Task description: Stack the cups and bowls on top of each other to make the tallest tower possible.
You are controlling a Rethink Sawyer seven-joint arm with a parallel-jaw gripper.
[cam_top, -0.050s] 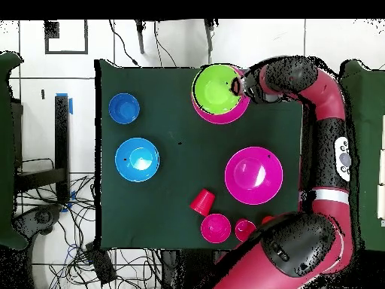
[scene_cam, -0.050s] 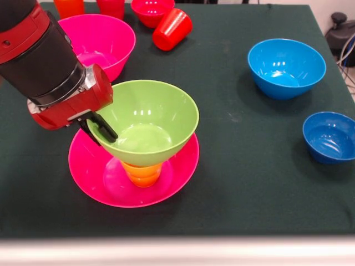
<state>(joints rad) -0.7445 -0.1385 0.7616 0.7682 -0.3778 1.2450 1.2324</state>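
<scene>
Pincer (scene_cam, -0.050s: 101, 130) is pinching the green bowl (scene_cam, -0.050s: 148, 119) rim, seating it on the yellow cup (scene_cam, -0.050s: 142, 173) in the pink bowl (scene_cam, -0.050s: 183, 166); bowl is probably needing centring and levelling before release.

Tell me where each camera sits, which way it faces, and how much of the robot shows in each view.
Front view: sits across the table, looking down over the dark cloth at the green bowl on the yellow-orange cup in the pink bowl; the arm's red and black end and its gripper, at the green bowl's rim, show.
Overhead view: hangs above the table, looking straight down; most of the curved arm shows.
Shared: the green bowl, light blue bowl and tipped red cup.
</scene>
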